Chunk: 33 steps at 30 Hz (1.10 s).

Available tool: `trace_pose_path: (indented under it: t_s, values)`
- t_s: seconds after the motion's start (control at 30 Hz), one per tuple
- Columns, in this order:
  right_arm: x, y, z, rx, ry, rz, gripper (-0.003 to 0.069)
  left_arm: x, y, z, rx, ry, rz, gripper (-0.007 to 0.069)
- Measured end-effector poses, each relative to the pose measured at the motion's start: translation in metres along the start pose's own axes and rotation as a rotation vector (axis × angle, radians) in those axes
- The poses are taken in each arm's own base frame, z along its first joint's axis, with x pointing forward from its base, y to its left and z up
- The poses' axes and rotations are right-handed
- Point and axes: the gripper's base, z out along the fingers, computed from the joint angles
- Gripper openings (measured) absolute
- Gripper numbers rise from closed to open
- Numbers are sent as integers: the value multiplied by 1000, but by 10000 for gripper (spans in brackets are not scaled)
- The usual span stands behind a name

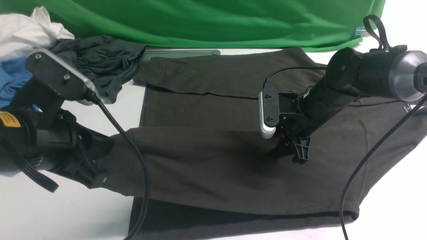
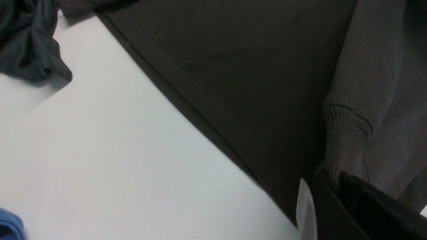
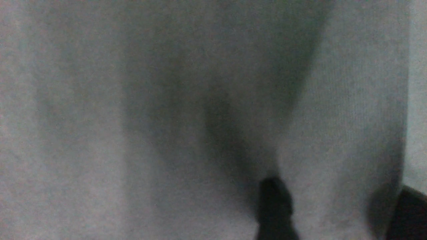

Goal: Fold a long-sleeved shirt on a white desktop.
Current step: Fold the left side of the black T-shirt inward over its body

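The long-sleeved shirt [image 1: 206,110] lies spread on the white desktop [image 1: 50,213], dark brown-black, with both sleeves laid across its body. My left gripper [image 1: 100,178] is shut on the ribbed cuff [image 2: 347,140] of the near sleeve, at the shirt's left side. My right gripper [image 1: 293,153] rests on the same sleeve further right, fingers down on the cloth. In the right wrist view its fingertips [image 3: 273,206] stand apart with flat fabric [image 3: 166,100] between them, none of it pinched.
A dark grey-teal garment [image 1: 100,63], a blue cloth [image 1: 13,80] and a white cloth [image 1: 26,30] are heaped at the back left. The green backdrop [image 1: 213,20] hangs behind, above a grey hatch [image 1: 181,53]. Black cables [image 1: 363,166] trail over the shirt.
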Motion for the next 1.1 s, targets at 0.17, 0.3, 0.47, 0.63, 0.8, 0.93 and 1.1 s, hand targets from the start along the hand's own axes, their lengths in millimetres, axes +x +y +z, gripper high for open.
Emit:
trace_pose_path:
  t_s: [0.17,0.3,0.47,0.63,0.8,0.93,1.1]
  values:
    - [0,0,0,1,0,0,145,0,0,0,0,0,0,41]
    - [0,-1,0,2,0,9,30,0,0,0,0,0,0,41]
    - [1,-1,0,4,10,51,19,0,0,0,-3,-3,-14,41]
    - [3,-4,0,42,32,110,19,-2,4,2,-31,-22,-62,41]
    - [4,-9,-1,99,42,151,19,-2,9,26,-23,29,-98,41]
    - [4,-11,-1,122,39,182,18,-3,16,48,-31,51,-116,41]
    - [8,-14,-2,143,38,238,18,-1,23,79,-29,98,-136,41]
